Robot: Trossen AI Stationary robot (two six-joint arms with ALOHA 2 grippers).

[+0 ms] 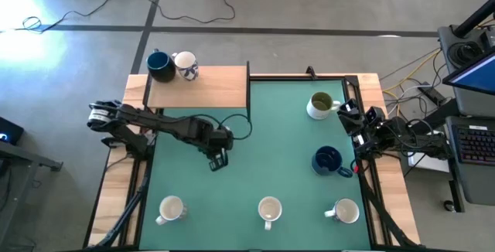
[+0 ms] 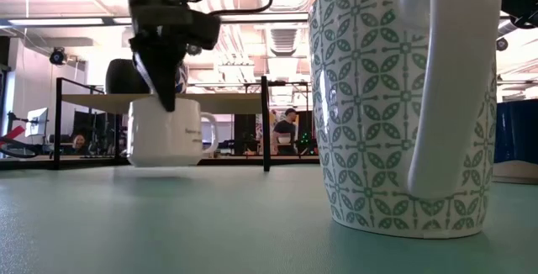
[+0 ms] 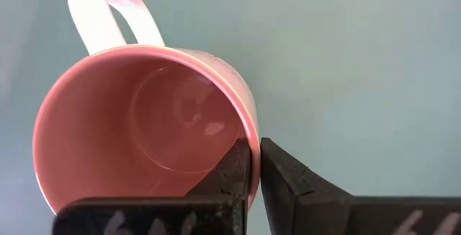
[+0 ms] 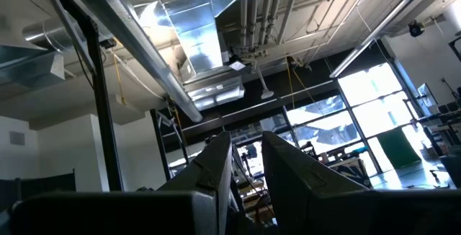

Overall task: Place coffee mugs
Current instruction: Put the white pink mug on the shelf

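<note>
Where the green mat [image 1: 271, 128] meets the near edge of the table, three pale mugs stand in a row: one at about seven o'clock [image 1: 170, 208], one at six o'clock [image 1: 269, 210], and one at five o'clock [image 1: 345, 211]. The middle one carries a green leaf pattern and fills the right side of the low view [image 2: 403, 97].

Farther in, toward nine o'clock from the mat's centre, the left gripper [image 1: 219, 158] points down over a mug with a pink inside [image 3: 144, 127]. Its two fingers [image 3: 234, 174] pinch the mug's rim, one inside the wall and one outside. In the low view this mug [image 2: 166, 131] is white outside and its base sits just clear of the mat, above a faint shadow.

At three o'clock a dark blue mug [image 1: 328, 161] stands near the mat's right edge. Beyond it, at about two o'clock, is a mug with an olive-green inside [image 1: 320, 105].

The right gripper [image 4: 246, 159] waits off the right edge at three o'clock, tilted up toward the ceiling, its fingers slightly apart and holding nothing.

At the far left, eleven o'clock, a raised wooden shelf [image 1: 201, 90] carries another dark blue mug [image 1: 160, 66] and, touching it, a white patterned mug [image 1: 186, 65].
</note>
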